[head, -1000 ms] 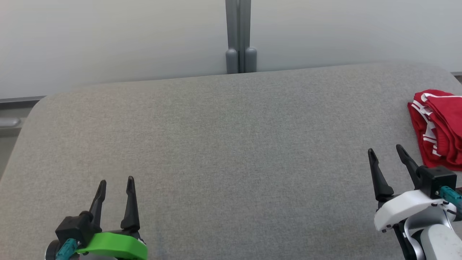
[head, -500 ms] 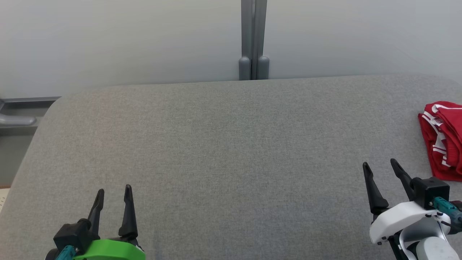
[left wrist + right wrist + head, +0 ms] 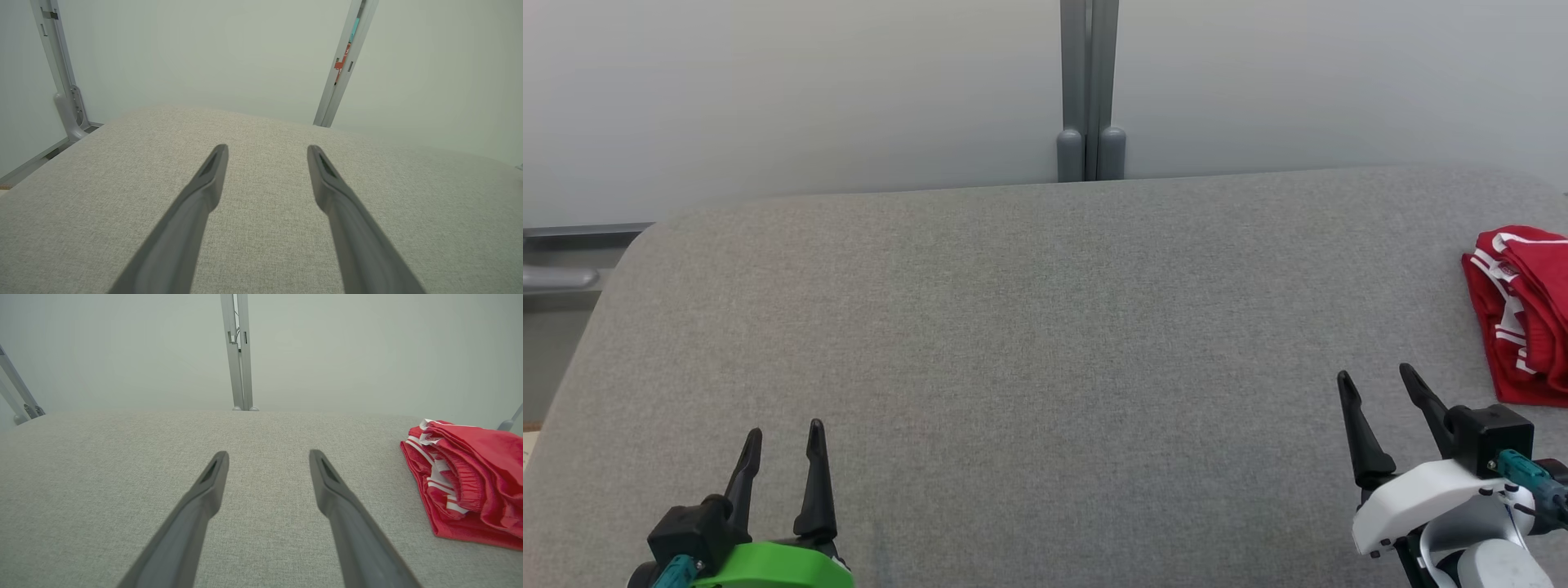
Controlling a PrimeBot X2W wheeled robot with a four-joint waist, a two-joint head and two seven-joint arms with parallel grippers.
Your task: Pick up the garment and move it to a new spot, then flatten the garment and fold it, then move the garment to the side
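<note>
- The left claw (image 3: 786, 429) sits at the lower left of the head view, its two long dark fingers apart and pointing up the picture over the wide grey fabric-covered counter (image 3: 1045, 327), with nothing between them.
- The right claw (image 3: 1375, 372) sits at the lower right, its fingers likewise spread and empty.
- The red cloth garment with white stripes (image 3: 1523, 318) lies folded on the counter's right side, near the right claw but not touching it. The head view cuts it off at the picture's edge.
- The right wrist view gives more of the garment (image 3: 470, 477): layered folds and a gathered waistband, lying right of the right claw (image 3: 268, 454).
- The left wrist view shows the left claw (image 3: 266, 149) over bare grey weave. Past the counter it also shows a slanted grey metal post (image 3: 345, 61) carrying a small red tag.
- A grey upright post (image 3: 1086, 82) stands against the pale wall behind the counter's far edge.
</note>
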